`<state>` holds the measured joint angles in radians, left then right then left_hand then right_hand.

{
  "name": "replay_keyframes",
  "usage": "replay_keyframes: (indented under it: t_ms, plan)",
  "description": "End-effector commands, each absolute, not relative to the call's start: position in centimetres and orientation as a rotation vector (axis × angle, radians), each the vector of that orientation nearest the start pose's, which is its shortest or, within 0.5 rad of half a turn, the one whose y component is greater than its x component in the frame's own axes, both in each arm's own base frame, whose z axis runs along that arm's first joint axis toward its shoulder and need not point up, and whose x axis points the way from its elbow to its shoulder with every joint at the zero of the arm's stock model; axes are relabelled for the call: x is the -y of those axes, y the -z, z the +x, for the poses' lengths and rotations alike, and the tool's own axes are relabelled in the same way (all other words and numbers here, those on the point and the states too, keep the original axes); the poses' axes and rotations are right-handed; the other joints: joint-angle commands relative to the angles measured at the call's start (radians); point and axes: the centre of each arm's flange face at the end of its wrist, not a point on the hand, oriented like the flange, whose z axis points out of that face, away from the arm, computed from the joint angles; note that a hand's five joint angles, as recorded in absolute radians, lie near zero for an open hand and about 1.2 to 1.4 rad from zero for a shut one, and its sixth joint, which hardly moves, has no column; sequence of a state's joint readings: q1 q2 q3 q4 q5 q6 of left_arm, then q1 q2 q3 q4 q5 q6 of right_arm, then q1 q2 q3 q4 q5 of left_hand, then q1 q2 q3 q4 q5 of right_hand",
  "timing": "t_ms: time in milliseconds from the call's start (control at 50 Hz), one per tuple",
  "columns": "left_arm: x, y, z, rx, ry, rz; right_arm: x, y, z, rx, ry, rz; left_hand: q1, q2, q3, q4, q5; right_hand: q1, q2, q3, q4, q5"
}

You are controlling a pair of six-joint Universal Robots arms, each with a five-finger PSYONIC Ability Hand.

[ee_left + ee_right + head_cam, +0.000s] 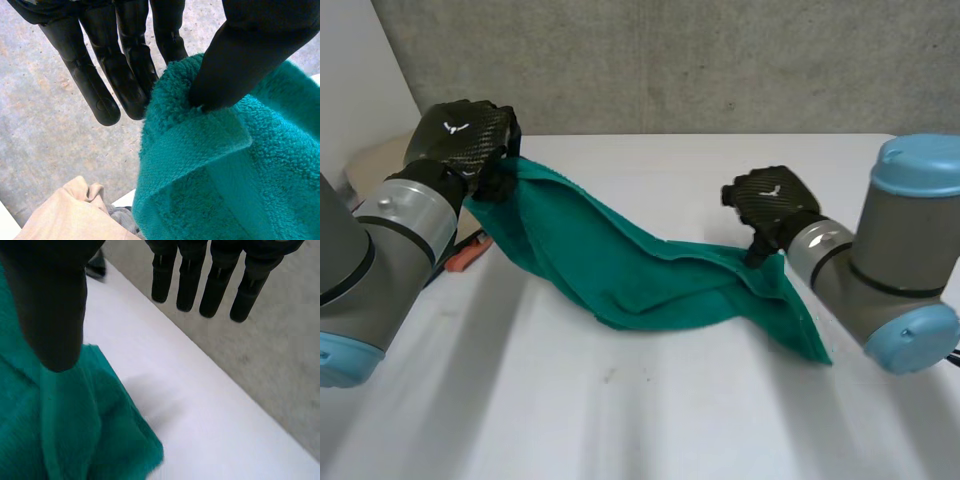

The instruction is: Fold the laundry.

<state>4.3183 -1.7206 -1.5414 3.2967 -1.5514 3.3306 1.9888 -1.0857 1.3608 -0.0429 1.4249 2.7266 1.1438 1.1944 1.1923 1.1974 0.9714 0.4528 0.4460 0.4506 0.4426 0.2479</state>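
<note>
While left hand (460, 135) is clamping teal terry towel (620, 268) at 10 o'clock, open-fingered right hand (772, 200) is touching its 3 o'clock end.

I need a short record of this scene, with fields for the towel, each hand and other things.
towel: green, one end lifted, middle sagging to the white table
left hand: pinches the lifted end between thumb and fingers
right hand: at the other end, thumb on the cloth, fingers straight and apart from it
other: beige cloth beside the left hand
</note>
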Motion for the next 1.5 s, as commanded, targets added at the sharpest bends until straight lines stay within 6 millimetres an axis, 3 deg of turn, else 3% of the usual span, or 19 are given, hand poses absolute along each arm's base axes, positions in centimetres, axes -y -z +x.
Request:
replay_keyframes:
  t_ms: [20,80,180,280,460,660,720,740,820,860,900,960,1040,1100,1160,1220,1360,1440,1500]
  plan:
    - [26.6,-30.2,-25.8,-2.141,2.435,0.677,31.0,-21.3,25.2,-2.274,1.738,-0.901,0.252,0.202,0.204,0.199,0.250,-0.054,-0.047,-0.051,-0.043,-0.023]
    - [26.6,-31.0,-25.9,-2.114,2.465,0.674,30.4,-21.1,23.3,-2.394,1.599,-0.851,0.252,0.202,0.204,0.199,0.250,-0.048,-0.041,-0.046,-0.038,-0.018]
    - [26.5,-31.8,-26.1,-2.086,2.495,0.673,28.5,-18.2,21.8,-2.512,1.414,-0.836,0.252,0.202,0.204,0.199,0.250,0.017,0.023,0.019,0.027,0.047]
    - [26.6,-31.7,-26.2,-2.090,2.494,0.680,26.7,-16.9,21.3,-2.506,1.439,-0.826,0.252,0.202,0.204,0.199,0.250,0.037,0.044,0.039,0.048,0.068]
    - [26.7,-31.3,-26.3,-2.102,2.481,0.681,26.7,-15.9,21.8,-2.442,1.554,-0.680,0.252,0.202,0.204,0.199,0.250,0.029,0.035,0.031,0.039,0.059]
    - [26.7,-31.8,-26.0,-2.083,2.495,0.667,27.6,-13.3,24.1,-2.439,1.473,-0.694,0.252,0.202,0.204,0.199,0.250,0.131,0.138,0.133,0.141,0.161]
    - [26.7,-31.9,-25.9,-2.080,2.498,0.660,27.8,-12.8,24.3,-2.444,1.445,-0.665,0.252,0.202,0.204,0.199,0.250,0.453,0.460,0.455,0.463,0.483]
    - [26.7,-32.0,-26.0,-2.079,2.503,0.660,28.1,-13.0,24.1,-2.445,1.462,-0.648,0.252,0.202,0.204,0.199,0.250,0.934,0.941,0.936,0.944,0.964]
    - [26.6,-32.8,-25.8,-2.055,2.520,0.649,28.6,-14.6,23.6,-2.436,1.552,-0.627,0.252,0.202,0.204,0.199,0.250,0.943,0.950,0.946,0.954,0.974]
    - [26.4,-33.6,-25.7,-2.028,2.543,0.641,28.7,-17.7,23.4,-2.372,1.670,-0.631,0.252,0.202,0.204,0.199,0.250,0.943,0.950,0.946,0.954,0.974]
    - [26.0,-34.9,-25.1,-1.982,2.570,0.624,28.8,-23.6,22.2,-2.259,1.917,-0.683,0.252,0.202,0.204,0.199,0.250,0.943,0.950,0.946,0.954,0.974]
    - [25.5,-36.4,-24.1,-1.969,2.562,0.605,28.6,-29.7,18.9,-2.210,2.223,-0.847,0.252,0.202,0.204,0.199,0.250,0.943,0.950,0.946,0.954,0.974]
    - [25.4,-37.4,-22.8,-1.980,2.496,0.625,27.9,-34.6,17.0,-2.176,2.438,-1.038,0.252,0.202,0.204,0.199,0.250,0.943,0.950,0.946,0.954,0.974]
    - [25.4,-37.4,-22.4,-1.985,2.449,0.674,27.3,-36.2,17.0,-2.197,2.431,-1.090,0.252,0.202,0.204,0.199,0.250,0.943,0.950,0.946,0.954,0.974]
    - [25.5,-36.8,-22.4,-2.003,2.398,0.746,27.4,-36.2,16.9,-2.255,2.337,-1.119,0.252,0.202,0.204,0.199,0.250,0.943,0.950,0.946,0.954,0.974]
    - [26.0,-35.7,-22.7,-2.030,2.360,0.783,28.8,-34.2,17.3,-2.348,2.183,-1.165,0.252,0.202,0.204,0.199,0.250,0.943,0.950,0.946,0.954,0.974]
    - [30.7,-29.8,-24.7,-2.117,2.169,0.921,31.0,-30.3,19.9,-2.399,2.021,-1.334,0.252,0.202,0.204,0.199,0.250,0.943,0.950,0.946,0.954,0.974]
    - [34.1,-28.6,-27.2,-1.997,2.252,0.967,34.4,-29.0,21.1,-2.404,2.094,-1.293,0.252,0.202,0.204,0.199,0.250,0.943,0.950,0.946,0.954,0.974]
    - [37.0,-30.4,-28.4,-1.780,2.442,0.889,37.3,-29.9,22.3,-2.291,2.321,-1.184,0.252,0.202,0.204,0.199,0.250,0.943,0.950,0.946,0.954,0.974]
